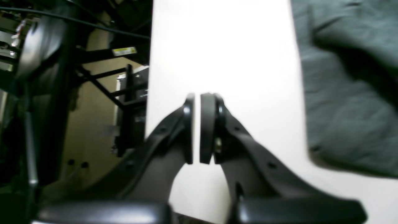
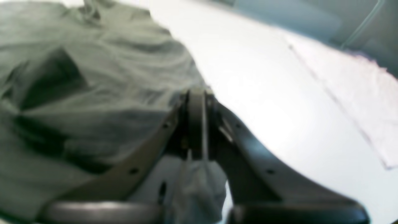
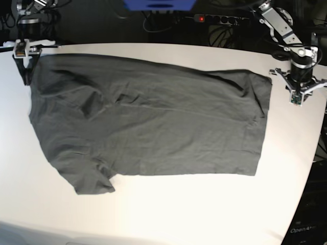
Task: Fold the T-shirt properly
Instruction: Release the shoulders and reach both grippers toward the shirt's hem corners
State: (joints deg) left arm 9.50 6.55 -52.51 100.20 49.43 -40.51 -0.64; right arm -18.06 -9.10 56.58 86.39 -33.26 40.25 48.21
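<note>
The T-shirt (image 3: 148, 127) lies spread flat across the white table (image 3: 168, 214), wrinkled, one sleeve pointing toward the near edge. The left gripper (image 1: 196, 129) hangs over bare table just beside the shirt's edge, its jaws nearly together with only a thin slit between the pads, holding nothing. The right gripper (image 2: 197, 124) sits at the far corner of the shirt; its jaws look almost closed with nothing between the fingers (image 2: 149, 149), though the view is blurred.
</note>
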